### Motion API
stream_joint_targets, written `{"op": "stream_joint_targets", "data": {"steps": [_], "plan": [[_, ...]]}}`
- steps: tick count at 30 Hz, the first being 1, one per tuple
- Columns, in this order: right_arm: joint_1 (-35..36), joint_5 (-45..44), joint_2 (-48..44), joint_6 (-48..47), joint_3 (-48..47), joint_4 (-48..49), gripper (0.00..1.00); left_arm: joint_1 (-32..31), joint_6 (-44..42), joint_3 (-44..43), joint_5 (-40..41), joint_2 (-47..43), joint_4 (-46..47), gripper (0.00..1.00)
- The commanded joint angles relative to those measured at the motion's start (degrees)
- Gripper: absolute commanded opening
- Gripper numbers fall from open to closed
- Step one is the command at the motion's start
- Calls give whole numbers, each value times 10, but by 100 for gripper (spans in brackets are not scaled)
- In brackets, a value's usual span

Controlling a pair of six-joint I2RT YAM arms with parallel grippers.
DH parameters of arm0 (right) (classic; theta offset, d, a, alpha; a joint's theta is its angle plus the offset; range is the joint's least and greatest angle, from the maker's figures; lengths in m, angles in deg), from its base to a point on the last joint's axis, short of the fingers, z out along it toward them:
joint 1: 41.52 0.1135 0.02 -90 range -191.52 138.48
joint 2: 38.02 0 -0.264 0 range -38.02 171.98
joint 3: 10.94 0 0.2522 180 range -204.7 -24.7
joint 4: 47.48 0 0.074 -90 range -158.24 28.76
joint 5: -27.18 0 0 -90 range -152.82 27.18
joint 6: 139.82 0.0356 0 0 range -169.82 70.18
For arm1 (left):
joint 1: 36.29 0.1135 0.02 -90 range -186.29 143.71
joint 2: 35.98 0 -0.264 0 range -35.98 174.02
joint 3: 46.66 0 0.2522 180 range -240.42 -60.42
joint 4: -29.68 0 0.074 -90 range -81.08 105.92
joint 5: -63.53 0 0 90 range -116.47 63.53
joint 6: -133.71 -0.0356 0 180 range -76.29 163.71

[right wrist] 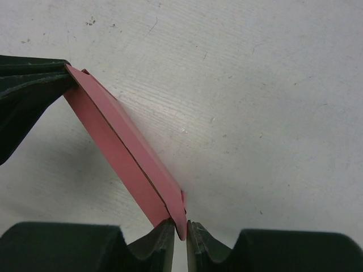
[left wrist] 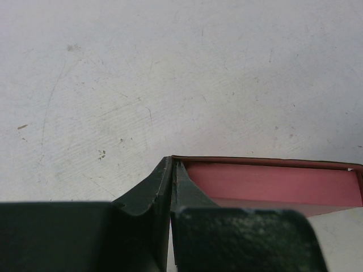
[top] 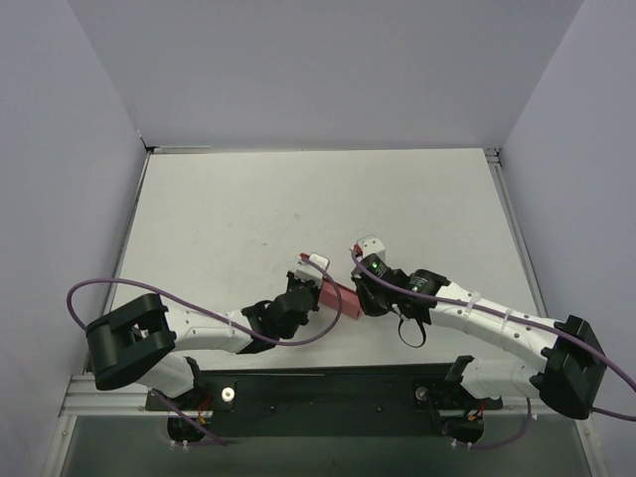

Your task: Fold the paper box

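Note:
The paper box (top: pixel 339 297) is a pink-red card box held off the white table (top: pixel 298 199) by my left gripper. My left gripper (top: pixel 318 287) is shut on one end; in the left wrist view its fingertips (left wrist: pixel 172 164) pinch the corner of the paper box (left wrist: pixel 272 184), which runs off to the right. My right gripper (top: pixel 357 306) is closing on the other end. In the right wrist view the paper box (right wrist: pixel 125 147) slants down from the left gripper's dark finger (right wrist: pixel 28 85) into the right gripper (right wrist: pixel 180 226), whose jaws are closing around its tip.
Pale walls enclose the table on three sides. A purple cable (top: pixel 99 288) loops from the left arm, another trails along the right arm (top: pixel 497 320). A black base rail (top: pixel 318 393) runs along the near edge.

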Motion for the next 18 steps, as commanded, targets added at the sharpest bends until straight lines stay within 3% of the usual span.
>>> {"op": "stream_joint_targets", "data": {"steps": [1,4,6,18], "plan": [[5,-8,22,-1,-6,0,14,-10,5,9,-31,27,-112,0],[4,-12,26,9,-9,-3,3,-13,3,9,-29,27,-113,0],[4,-16,25,16,-16,-10,0,-17,-1,8,-26,27,-113,0],[-18,18,67,66,-89,-53,0,-52,-12,-19,8,53,-141,0]]}}
